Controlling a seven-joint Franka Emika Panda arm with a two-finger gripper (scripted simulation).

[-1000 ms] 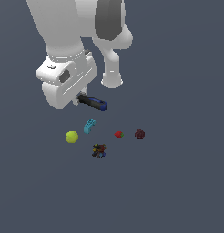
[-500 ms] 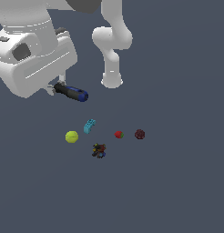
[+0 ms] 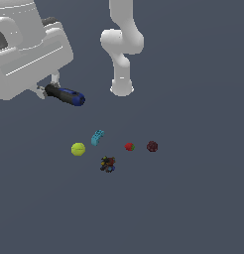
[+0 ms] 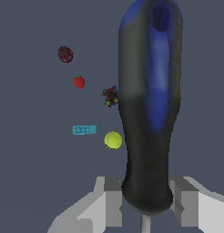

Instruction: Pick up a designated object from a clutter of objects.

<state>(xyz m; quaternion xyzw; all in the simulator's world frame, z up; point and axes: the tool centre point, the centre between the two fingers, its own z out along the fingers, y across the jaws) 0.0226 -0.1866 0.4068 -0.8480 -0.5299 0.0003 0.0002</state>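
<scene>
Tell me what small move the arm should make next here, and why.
Probably just hold the lift steady with the gripper shut. The screwdriver already hangs well above the floor, its handle clamped between the fingers, clear of the yellow-green ball, cyan block, strawberry and dark berry below.

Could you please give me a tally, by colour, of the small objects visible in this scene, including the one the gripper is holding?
Black and blue: 1, the screwdriver held in the gripper
Yellow-green: 1, the ball
Cyan: 1, the curved block
Red: 1, the strawberry
Dark red: 1, the berry
Dark multicoloured: 1, the lump
Total: 6
</scene>
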